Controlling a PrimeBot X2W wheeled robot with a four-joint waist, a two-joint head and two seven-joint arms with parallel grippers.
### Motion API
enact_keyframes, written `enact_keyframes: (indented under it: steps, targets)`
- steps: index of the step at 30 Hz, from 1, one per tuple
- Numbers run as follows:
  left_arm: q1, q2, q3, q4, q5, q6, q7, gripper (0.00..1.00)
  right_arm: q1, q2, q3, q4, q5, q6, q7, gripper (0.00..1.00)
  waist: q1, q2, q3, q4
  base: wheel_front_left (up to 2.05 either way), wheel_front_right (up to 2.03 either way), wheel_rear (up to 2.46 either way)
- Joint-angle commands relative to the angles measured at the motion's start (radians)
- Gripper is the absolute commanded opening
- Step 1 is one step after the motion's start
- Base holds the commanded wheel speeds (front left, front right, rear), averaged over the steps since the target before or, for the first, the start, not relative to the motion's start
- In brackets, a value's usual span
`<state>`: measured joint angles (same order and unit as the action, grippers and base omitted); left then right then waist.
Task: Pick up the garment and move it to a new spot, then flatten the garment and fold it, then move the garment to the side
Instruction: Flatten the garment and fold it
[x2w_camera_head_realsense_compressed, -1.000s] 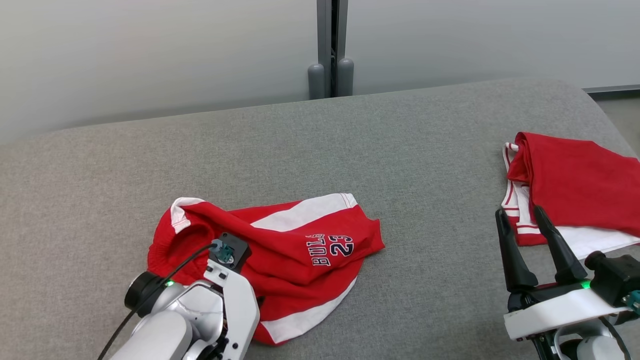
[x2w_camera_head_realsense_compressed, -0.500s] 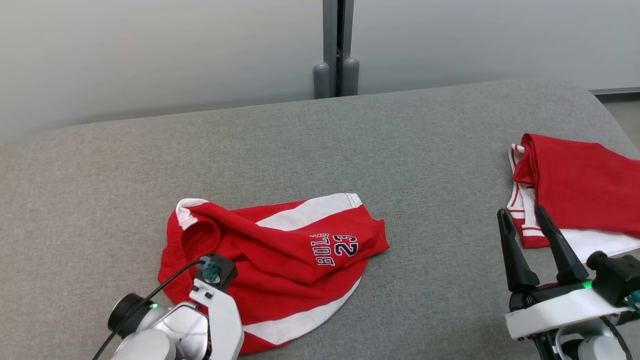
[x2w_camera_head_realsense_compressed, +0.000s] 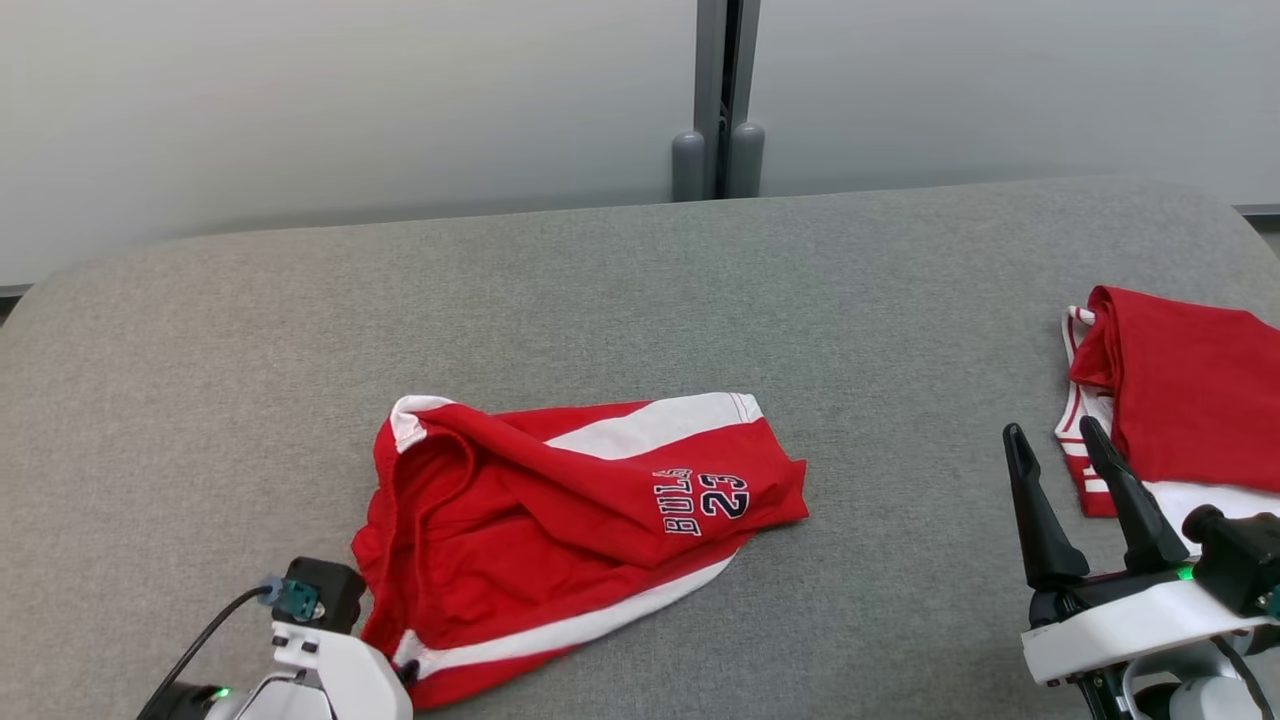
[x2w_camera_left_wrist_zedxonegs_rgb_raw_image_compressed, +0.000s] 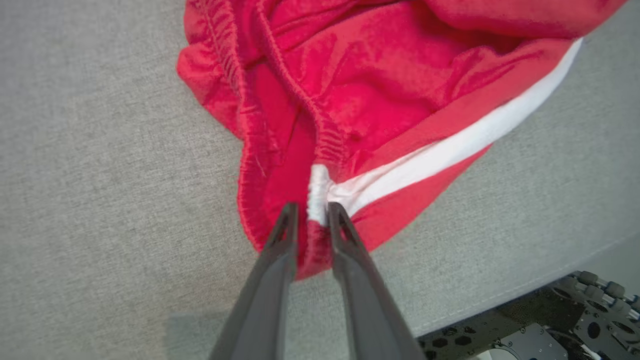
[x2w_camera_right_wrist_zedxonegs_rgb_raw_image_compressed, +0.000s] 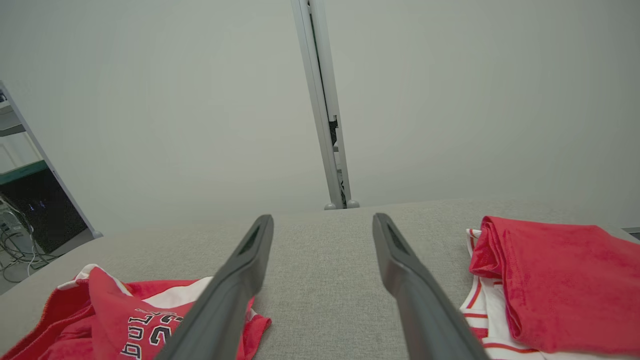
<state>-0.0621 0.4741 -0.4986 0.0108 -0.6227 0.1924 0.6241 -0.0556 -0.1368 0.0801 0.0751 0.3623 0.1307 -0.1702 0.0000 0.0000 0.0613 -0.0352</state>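
Pinching the red shorts (x2w_camera_head_realsense_compressed: 580, 510) by the white waistband end with my left pincer (x2w_camera_left_wrist_zedxonegs_rgb_raw_image_compressed: 310, 212), clamped tight. They're crumpled near the grey cushion's (x2w_camera_head_realsense_compressed: 600, 290) front edge, left of middle; my right pincer (x2w_camera_head_realsense_compressed: 1050, 432) hangs wide apart at the right edge beside a folded red garment (x2w_camera_head_realsense_compressed: 1190, 400).

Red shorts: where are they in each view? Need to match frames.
Head view: red shorts lower centre-left, on the grey cushion.
Left wrist view: shorts upper centre, waistband pinched in the left gripper.
Right wrist view: shorts bottom-left corner.
Shared landmark: the 23 print, head and right wrist views.
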Motion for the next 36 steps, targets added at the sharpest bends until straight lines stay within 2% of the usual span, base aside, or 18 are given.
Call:
enact_keyframes:
  steps: [1, 8, 15, 18, 23, 27, 32, 36]
  targets:
    - [0.015, 0.001, 0.008, 0.006, -0.012, 0.006, -0.009, 1.00, 0.002, -0.007, 0.001, -0.004, -0.003, 0.000, 0.004, 1.00, 0.0000, 0.0000, -0.002, 0.007, 0.00, 0.00, 0.00]
    - [0.034, -0.023, 0.032, 0.039, -0.014, 0.013, -0.106, 1.00, 0.009, -0.010, 0.005, -0.006, 0.000, 0.000, 0.015, 1.00, 0.0000, 0.0000, -0.013, 0.021, 0.00, 0.00, 0.00]
    - [0.021, -0.044, 0.088, -0.027, 0.035, 0.068, -0.266, 1.00, 0.013, -0.008, 0.001, -0.004, 0.001, 0.000, 0.018, 1.00, 0.0000, 0.0000, -0.015, 0.035, 0.00, 0.00, 0.00]
    - [0.010, -0.064, 0.100, -0.055, 0.052, 0.076, -0.332, 1.00, -0.007, -0.012, 0.016, 0.005, 0.010, 0.000, 0.022, 1.00, 0.0000, 0.0000, -0.012, 0.044, 0.00, 0.00, 0.00]
    - [0.007, -0.099, 0.073, -0.044, 0.071, 0.052, -0.416, 1.00, -0.074, -0.037, 0.085, 0.069, 0.057, 0.000, 0.050, 1.00, 0.0000, 0.0000, 0.000, 0.065, 0.00, 0.00, 0.00]
    - [0.003, -0.124, 0.052, -0.026, 0.069, 0.037, -0.442, 1.00, -0.133, -0.055, 0.126, 0.140, 0.093, 0.000, 0.119, 1.00, 0.0000, 0.0000, 0.009, 0.084, 0.00, 0.00, 0.00]
    - [-0.014, -0.156, 0.027, 0.014, 0.058, 0.016, -0.457, 1.00, -0.257, -0.089, 0.227, 0.260, 0.193, 0.000, 0.281, 1.00, 0.0000, 0.0000, 0.028, 0.122, 0.00, 0.00, 0.00]
    - [-0.030, -0.173, 0.012, 0.038, 0.056, 0.002, -0.462, 1.00, -0.361, -0.106, 0.266, 0.369, 0.271, 0.000, 0.390, 1.00, 0.0000, 0.0000, 0.048, 0.157, 0.00, 0.00, 0.00]
